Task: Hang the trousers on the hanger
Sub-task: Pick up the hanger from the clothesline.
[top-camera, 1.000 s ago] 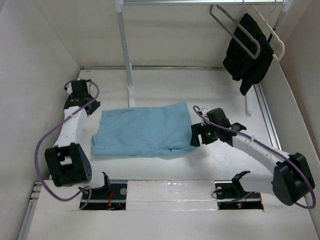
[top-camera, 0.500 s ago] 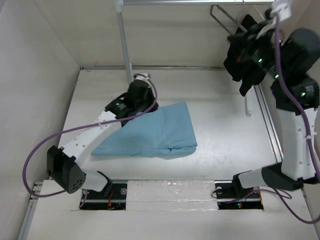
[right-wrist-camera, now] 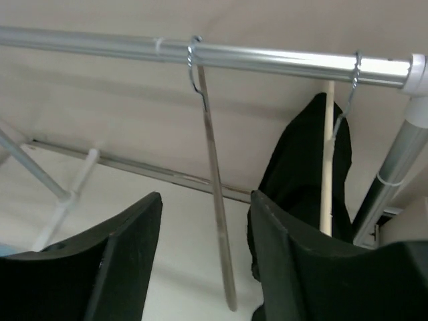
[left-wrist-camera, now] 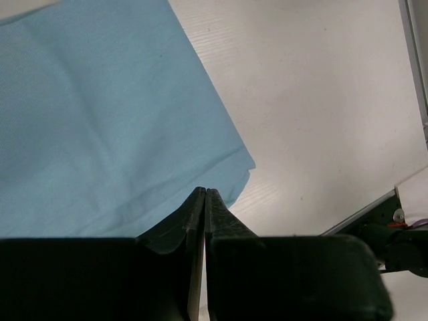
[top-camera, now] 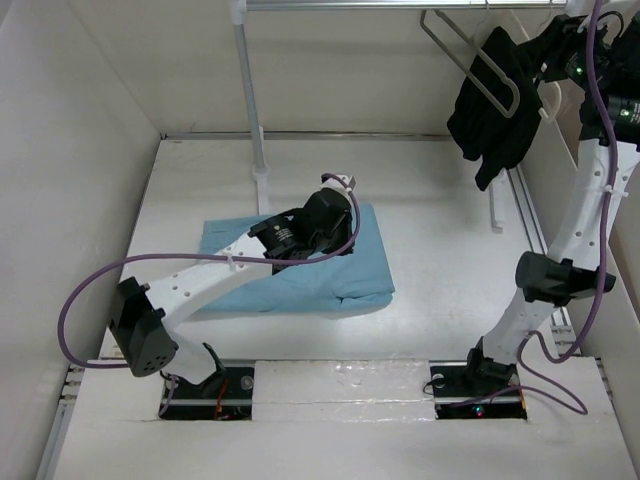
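The light blue trousers (top-camera: 365, 275) lie folded flat on the table. My left gripper (top-camera: 335, 235) hovers over their right part. In the left wrist view it (left-wrist-camera: 205, 190) is shut with nothing between the fingers, above the trousers' near right corner (left-wrist-camera: 100, 120). The thin grey hanger (top-camera: 480, 65) hangs by its hook on the rail (top-camera: 400, 5) at the back right. My right gripper (top-camera: 565, 60) is raised beside the rail. In the right wrist view it (right-wrist-camera: 206, 195) is open, and the grey hanger (right-wrist-camera: 217, 200) hangs edge-on beyond the gap, not touched.
A black garment (top-camera: 495, 100) hangs on a cream-white hanger (top-camera: 548, 90) right of the grey one, also in the right wrist view (right-wrist-camera: 301, 167). The rack's upright pole (top-camera: 250, 100) stands behind the trousers. Side walls close in the table on the left and right.
My right arm rose from the trousers' right edge to the rail and has shifted right. My left arm swung right across the trousers, which now lie flat again.
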Tool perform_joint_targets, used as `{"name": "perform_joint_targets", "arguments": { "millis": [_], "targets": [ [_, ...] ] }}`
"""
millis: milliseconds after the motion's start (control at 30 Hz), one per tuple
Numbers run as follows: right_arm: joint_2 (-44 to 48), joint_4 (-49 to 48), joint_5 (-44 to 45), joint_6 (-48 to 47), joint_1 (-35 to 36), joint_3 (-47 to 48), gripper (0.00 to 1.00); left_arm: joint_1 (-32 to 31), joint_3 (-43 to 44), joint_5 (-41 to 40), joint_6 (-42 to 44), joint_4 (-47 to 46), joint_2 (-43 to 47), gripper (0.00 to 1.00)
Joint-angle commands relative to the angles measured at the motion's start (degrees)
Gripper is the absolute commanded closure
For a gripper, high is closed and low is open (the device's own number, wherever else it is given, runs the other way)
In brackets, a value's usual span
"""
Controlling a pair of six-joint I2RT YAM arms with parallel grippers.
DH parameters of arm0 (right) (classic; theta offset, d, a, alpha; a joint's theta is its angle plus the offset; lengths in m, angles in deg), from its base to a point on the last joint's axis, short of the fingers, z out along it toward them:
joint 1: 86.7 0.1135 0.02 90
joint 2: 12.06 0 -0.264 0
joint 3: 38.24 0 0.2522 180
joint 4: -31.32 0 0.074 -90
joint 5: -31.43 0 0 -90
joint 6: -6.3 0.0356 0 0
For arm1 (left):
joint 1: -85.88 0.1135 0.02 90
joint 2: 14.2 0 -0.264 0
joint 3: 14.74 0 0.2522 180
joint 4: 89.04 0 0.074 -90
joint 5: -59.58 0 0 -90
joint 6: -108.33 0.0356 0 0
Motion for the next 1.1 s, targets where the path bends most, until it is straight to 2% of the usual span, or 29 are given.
{"name": "perform_joint_targets", "arguments": {
  "millis": [0,133,333,633,767,833,867,933,1000,1067],
  "targets": [
    [1.1,-0.9,-4.3,0.7,-0.7,2.6,0.37,0.0,-0.7,0.2,1.4,-0.9,2.6,1.0],
    [2.9,-1.6,-4.7,-0.7,-2.0,-4.0,0.33,0.0,-2.4,1.2,1.4,-2.4,2.7,1.0],
    [2.1,3.5,1.5,-7.2,2.7,-5.9,0.31,0.6,-2.6,1.7,1.1,-2.6,2.3,1.0],
    [1.4,3.1,5.5,-9.0,2.7,-7.1,0.3,0.6,-2.9,1.8,0.7,-2.3,3.6,1.0],
    [1.1,4.0,5.9,-9.9,3.9,-8.8,0.33,0.6,-3.0,1.2,0.5,-1.9,4.0,1.0],
    [1.5,4.0,6.7,-11.1,4.8,-11.5,0.36,1.2,-2.7,1.0,0.3,-1.7,4.4,1.0],
    [2.0,3.3,7.3,-11.3,5.3,-12.4,0.42,1.2,-2.4,1.0,0.2,-1.8,4.5,1.0],
    [3.2,2.0,7.3,-11.3,5.3,-15.0,0.47,1.8,-1.8,1.0,0.0,-1.6,5.4,1.0],
    [3.9,0.4,7.8,-11.0,5.3,-15.6,0.67,1.8,-0.8,1.0,0.2,-1.6,5.9,0.97],
    [4.1,-0.1,7.8,-10.9,5.9,-15.0,0.78,1.8,0.2,1.1,0.4,-1.3,6.2,0.93]
  ]
}}
